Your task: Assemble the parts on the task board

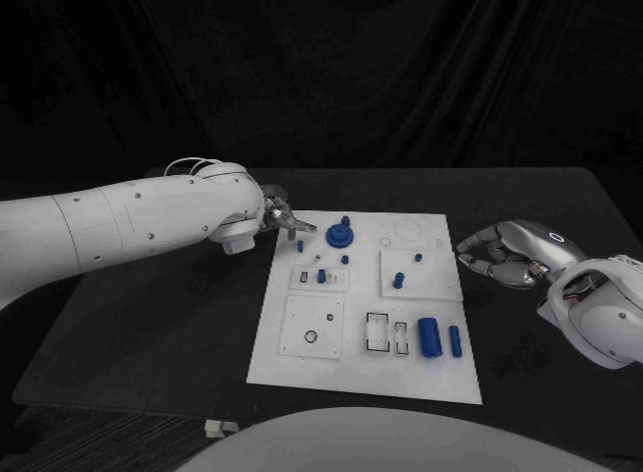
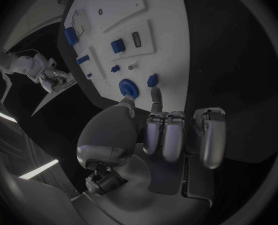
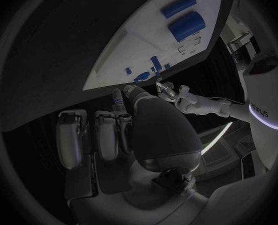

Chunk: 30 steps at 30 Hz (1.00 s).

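Note:
The white task board [image 1: 364,379] lies mid-table. On it are a round blue piece with a peg [image 1: 341,234], small blue pegs [image 1: 401,279] and a large blue cylinder [image 1: 430,336] beside a slim one [image 1: 455,341]. My left hand [image 1: 279,218] hovers at the board's far left corner. Its fingers [image 2: 170,135] are curled in on nothing, with one finger stretched toward the round blue piece [image 2: 128,88]. My right hand [image 1: 503,254] stays off the board's right edge, fingers [image 3: 108,130] curled and holding nothing; the cylinders [image 3: 186,25] lie ahead of it on the board [image 3: 145,50].
The board [image 2: 170,45] has white inset blocks with slots and holes [image 1: 312,327]. Black table [image 1: 151,324] surrounds it on both sides, and a dark curtain hangs behind. A small pale object [image 1: 219,427] sits at the table's front edge.

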Available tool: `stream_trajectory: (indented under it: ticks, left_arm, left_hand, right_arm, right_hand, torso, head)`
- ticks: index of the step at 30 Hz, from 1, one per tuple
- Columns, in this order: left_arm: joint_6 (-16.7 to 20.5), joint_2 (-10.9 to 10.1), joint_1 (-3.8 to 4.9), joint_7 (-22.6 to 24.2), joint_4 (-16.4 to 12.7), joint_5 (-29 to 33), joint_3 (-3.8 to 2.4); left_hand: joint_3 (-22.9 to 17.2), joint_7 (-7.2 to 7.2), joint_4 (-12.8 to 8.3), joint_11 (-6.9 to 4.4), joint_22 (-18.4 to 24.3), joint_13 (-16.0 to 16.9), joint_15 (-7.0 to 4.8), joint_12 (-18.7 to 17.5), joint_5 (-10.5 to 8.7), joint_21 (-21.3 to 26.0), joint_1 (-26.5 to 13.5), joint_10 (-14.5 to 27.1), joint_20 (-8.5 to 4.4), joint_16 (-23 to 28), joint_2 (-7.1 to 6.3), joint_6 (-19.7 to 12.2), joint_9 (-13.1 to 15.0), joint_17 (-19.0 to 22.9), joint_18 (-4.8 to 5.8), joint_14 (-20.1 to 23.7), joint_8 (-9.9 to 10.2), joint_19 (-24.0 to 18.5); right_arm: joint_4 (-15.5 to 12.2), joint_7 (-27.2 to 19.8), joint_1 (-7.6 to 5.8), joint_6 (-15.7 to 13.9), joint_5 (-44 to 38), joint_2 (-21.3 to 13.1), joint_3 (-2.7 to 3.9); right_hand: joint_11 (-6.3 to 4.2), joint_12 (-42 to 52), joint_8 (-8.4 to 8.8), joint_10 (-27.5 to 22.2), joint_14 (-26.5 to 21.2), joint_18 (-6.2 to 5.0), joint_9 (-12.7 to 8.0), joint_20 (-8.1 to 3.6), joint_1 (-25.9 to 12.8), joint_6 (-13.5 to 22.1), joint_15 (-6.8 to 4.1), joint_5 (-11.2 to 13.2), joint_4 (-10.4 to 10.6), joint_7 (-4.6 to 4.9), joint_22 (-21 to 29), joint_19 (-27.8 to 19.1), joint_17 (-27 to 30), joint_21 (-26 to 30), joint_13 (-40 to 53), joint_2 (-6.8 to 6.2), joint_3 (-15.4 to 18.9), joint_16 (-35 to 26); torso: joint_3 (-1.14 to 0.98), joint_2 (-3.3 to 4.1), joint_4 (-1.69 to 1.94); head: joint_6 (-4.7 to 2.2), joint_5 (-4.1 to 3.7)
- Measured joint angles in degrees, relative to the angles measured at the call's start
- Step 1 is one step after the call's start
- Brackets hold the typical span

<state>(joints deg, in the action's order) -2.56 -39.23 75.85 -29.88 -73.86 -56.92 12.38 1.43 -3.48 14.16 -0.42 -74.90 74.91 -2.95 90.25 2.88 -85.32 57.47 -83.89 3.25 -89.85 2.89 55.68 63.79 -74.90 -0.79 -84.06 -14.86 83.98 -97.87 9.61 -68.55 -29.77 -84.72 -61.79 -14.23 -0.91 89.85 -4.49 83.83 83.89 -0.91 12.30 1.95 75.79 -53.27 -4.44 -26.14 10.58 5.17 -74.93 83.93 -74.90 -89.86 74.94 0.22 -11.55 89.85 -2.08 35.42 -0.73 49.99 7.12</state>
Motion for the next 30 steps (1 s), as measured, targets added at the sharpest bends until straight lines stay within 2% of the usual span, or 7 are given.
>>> stream_trajectory:
  ticks: [9, 12, 30]
  left_arm:
    - [-1.1, 0.6, -0.59, -0.1, 1.2, -0.1, 0.0]
    - [-1.4, 0.8, -0.67, -0.1, 1.4, -0.1, -0.01]
    - [-3.1, 1.7, -1.24, -0.2, 2.8, -0.2, -0.01]
  left_hand:
    - [0.1, -0.21, -0.1, 0.0, 0.0, 0.0, 0.0, 0.0, 0.0, 0.7, 0.3, 0.0, 0.0, 0.0, 0.3, -0.2, -0.2, 0.0, 0.0, 0.0, 0.2, 0.0]
    - [0.1, -0.21, -0.2, 0.18, 0.0, 0.0, 0.21, 0.0, 0.0, 0.7, 1.1, -0.2, 0.44, 0.0, 0.78, -0.2, -0.3, 0.0, 0.0, 0.2, 0.6, 0.0]
    - [0.0, -0.42, -1.1, 0.39, 0.0, 0.0, 0.41, 0.0, 0.0, 1.7, 2.7, 0.0, 0.6, 0.0, 1.53, -0.4, -0.7, 0.0, 0.0, 0.0, 1.4, -0.1]
  right_arm:
    - [0.1, 0.0, 0.01, 0.0, 0.0, 0.2, 0.0]
    - [0.1, 0.0, 0.01, 0.0, 0.0, 0.2, 0.0]
    - [0.1, 0.0, 0.03, 0.1, 0.0, 0.2, 0.0]
  right_hand:
    - [0.0, 0.0, 0.0, 0.0, 0.0, 0.0, 0.0, 0.0, 0.0, 0.0, 0.0, 0.0, 0.0, 0.0, 0.0, 0.0, 0.0, 0.0, 0.0, 0.0, 0.0, 0.0]
    - [0.0, 0.0, 0.0, 0.0, 0.0, 0.0, 0.0, 0.0, 0.0, 0.0, 0.0, -0.4, -0.2, 0.0, 0.0, 0.0, 0.0, 0.0, 0.0, 0.0, -0.2, 0.0]
    - [0.0, 0.0, 0.0, 0.0, 0.0, 0.0, 0.0, 0.0, 0.0, 0.0, 0.0, -0.4, -0.2, 0.0, 0.0, 0.0, 0.0, 0.0, 0.0, 0.0, -0.2, 0.0]
  torso:
    - [-0.03, -0.01, 0.04]
    - [-0.02, 0.02, 0.05]
    - [-0.02, 0.09, 0.01]
  head:
    - [0.0, -0.13]
    - [0.0, -0.14]
    - [0.0, -0.27]
